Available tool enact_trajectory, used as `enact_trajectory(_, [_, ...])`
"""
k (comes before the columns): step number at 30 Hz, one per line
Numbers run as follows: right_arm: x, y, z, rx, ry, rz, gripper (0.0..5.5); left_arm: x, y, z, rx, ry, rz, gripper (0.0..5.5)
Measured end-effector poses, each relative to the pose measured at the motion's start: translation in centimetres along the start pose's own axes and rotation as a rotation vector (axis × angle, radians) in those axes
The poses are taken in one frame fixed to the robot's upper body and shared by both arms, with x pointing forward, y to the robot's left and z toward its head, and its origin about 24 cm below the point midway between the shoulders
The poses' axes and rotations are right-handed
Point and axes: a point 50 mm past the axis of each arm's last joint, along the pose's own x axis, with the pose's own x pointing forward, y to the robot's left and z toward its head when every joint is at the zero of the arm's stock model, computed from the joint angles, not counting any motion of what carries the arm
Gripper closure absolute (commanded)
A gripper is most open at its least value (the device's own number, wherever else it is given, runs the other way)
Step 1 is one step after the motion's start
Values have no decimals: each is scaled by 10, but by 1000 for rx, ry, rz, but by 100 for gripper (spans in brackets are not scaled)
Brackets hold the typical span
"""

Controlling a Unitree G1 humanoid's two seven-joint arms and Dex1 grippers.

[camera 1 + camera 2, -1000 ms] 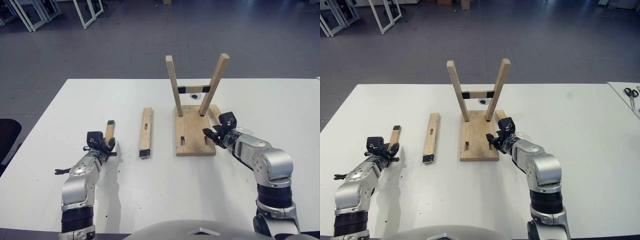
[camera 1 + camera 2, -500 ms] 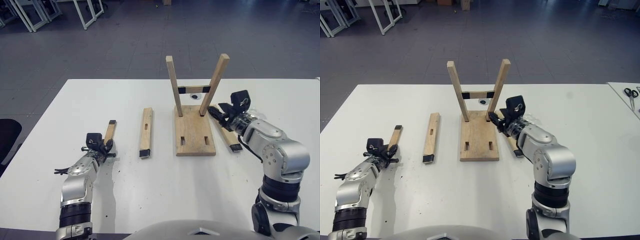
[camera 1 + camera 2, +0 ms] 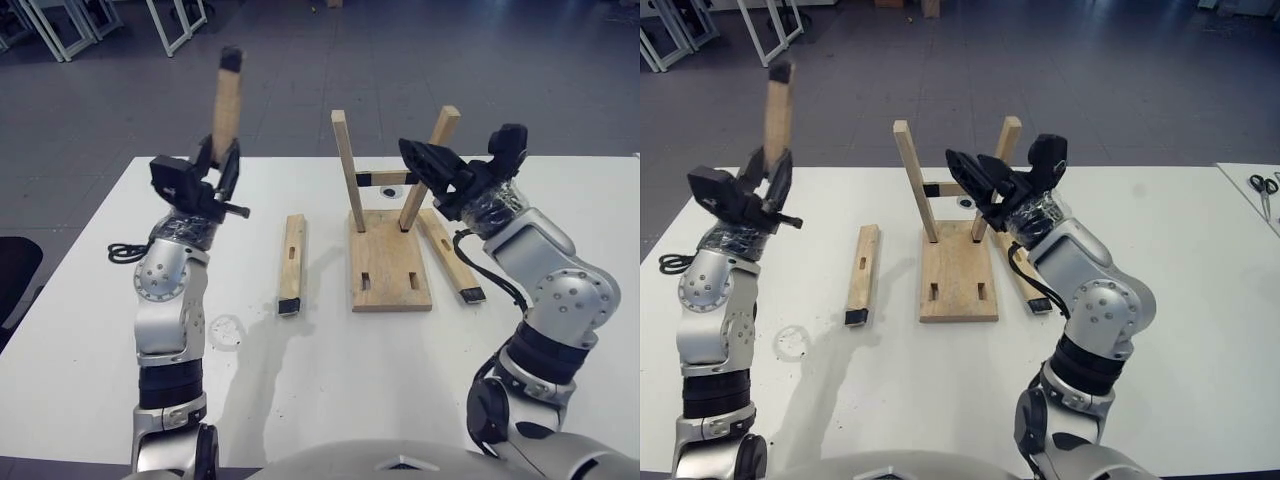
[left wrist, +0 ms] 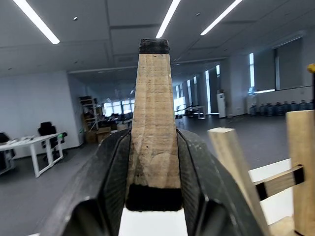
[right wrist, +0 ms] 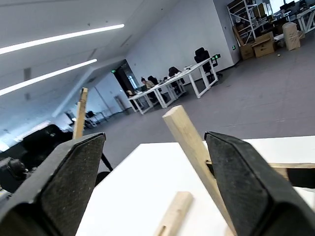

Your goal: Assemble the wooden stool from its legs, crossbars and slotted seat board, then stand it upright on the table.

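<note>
Wood of this kind was judged stiff, light and fairly smooth, so a firm pinch across flat faces was thought enough. The short crossbar [image 3: 227, 95] was best held near one end, leaving the other dark-tipped end free for a slot. It was held upright, well above the surface [image 3: 560, 215], and the left gripper [image 3: 217, 168] was clamped on its lower part. The right gripper [image 3: 418, 158] was raised with its fingers apart and nothing held, close to the two upright legs [image 3: 347, 170] already set in the seat board [image 3: 388, 278]. One loose leg [image 3: 291, 262] lay left of the board and another [image 3: 452, 262] just beside its right edge.

A second earlier the left gripper had been low on the surface at the crossbar. The right gripper had been down at the board's near right corner and was since lifted.
</note>
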Motion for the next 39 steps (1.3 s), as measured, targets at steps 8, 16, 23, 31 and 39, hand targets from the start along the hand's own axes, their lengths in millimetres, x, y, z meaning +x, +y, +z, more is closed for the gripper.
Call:
enact_trajectory(8, [5,28,2,183,17,203,180,8,-47,12,106,-110,-318,419])
enact_trajectory(16, [13,38,8,283,10,254,200,2,-66,15,164,-168,-463,419])
enact_trajectory(23, [15,42,14,293,3,269,333,-1,-62,14,292,-198,-475,419])
enact_trajectory(31, [11,36,12,229,46,244,468,-1,-62,13,283,-204,-474,419])
enact_trajectory(39, [10,29,12,208,79,258,508,0,-60,11,213,-173,-517,369])
